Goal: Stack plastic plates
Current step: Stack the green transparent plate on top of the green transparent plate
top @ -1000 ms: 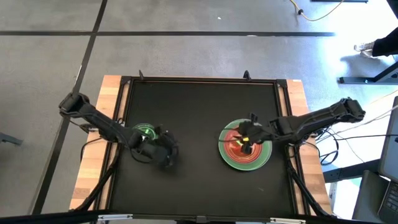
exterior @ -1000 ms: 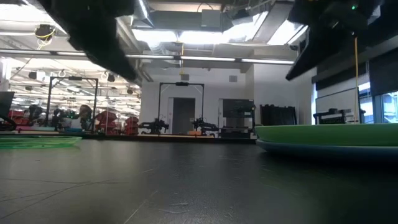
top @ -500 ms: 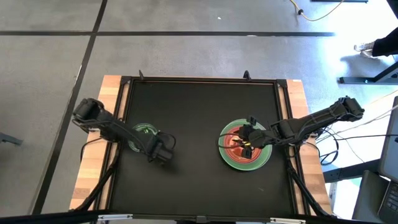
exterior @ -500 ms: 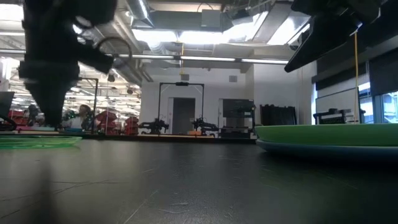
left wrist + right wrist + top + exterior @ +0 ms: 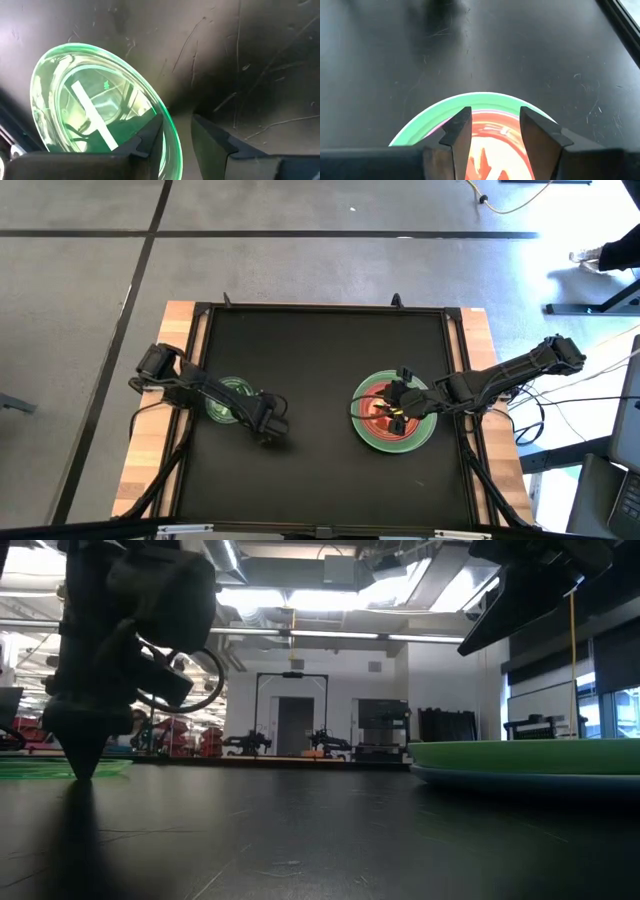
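Left gripper (image 5: 175, 140) was open at the small green dish's (image 5: 100, 107) edge.

We'd call this the pickup step: fingers straddled the rim, so next it needed a squeeze, then a carry to the stack (image 5: 393, 413) mid-right, where the right gripper (image 5: 492, 132) hovered open. Only the left wrist view showed the straddle; the high view hid it under the arm.

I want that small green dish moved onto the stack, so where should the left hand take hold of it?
On the rim of the small green dish. It lies flat, so only its thin raised edge gives a grip: come from above with one finger inside, one outside, where the left hand is.
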Robot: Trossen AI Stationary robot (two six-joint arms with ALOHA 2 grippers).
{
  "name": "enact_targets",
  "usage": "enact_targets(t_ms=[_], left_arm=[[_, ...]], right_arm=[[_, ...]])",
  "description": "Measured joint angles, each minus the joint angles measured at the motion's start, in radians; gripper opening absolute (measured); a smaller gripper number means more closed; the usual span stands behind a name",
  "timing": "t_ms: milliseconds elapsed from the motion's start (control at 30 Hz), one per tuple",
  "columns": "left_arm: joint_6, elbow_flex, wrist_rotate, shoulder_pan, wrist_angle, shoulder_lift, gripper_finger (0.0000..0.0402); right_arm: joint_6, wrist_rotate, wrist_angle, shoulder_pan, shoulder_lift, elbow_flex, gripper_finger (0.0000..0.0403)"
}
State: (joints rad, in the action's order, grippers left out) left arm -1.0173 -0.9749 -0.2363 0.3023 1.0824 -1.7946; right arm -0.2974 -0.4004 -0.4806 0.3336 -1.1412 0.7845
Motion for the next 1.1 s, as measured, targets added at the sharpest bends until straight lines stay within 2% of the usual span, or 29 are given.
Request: enact_targets(t_ms=[167,433,533,700,967,1100], left_arm=[[0.020,0.001,-0.006,0.000,0.001,-0.002,0.0077],[0.105,0.007,-0.029,0.005,0.016,-0.009,0.0007],[0.155,0.006,-0.031,0.006,0.012,-0.007,0.0005],[0.319,-0.030,-0.056,0.027,0.007,-0.007,0.0004],[0.640,-0.180,-0.234,0.096,0.003,-0.007,0.0003],[0.774,-0.263,-0.266,0.113,-0.002,-0.007,0.0003]], right_arm=[[0.000,0.000,0.000,0.000,0.000,0.000,0.0159],[0.000,-0.011,0.000,0.000,0.000,0.000,0.0159],[0.000,-0.011,0.000,0.000,0.000,0.000,0.0159],[0.000,-0.011,0.000,0.000,0.000,0.000,0.0159],[0.000,-0.011,0.000,0.000,0.000,0.000,0.0159],[0.000,-0.011,0.000,0.000,0.000,0.000,0.0159]])
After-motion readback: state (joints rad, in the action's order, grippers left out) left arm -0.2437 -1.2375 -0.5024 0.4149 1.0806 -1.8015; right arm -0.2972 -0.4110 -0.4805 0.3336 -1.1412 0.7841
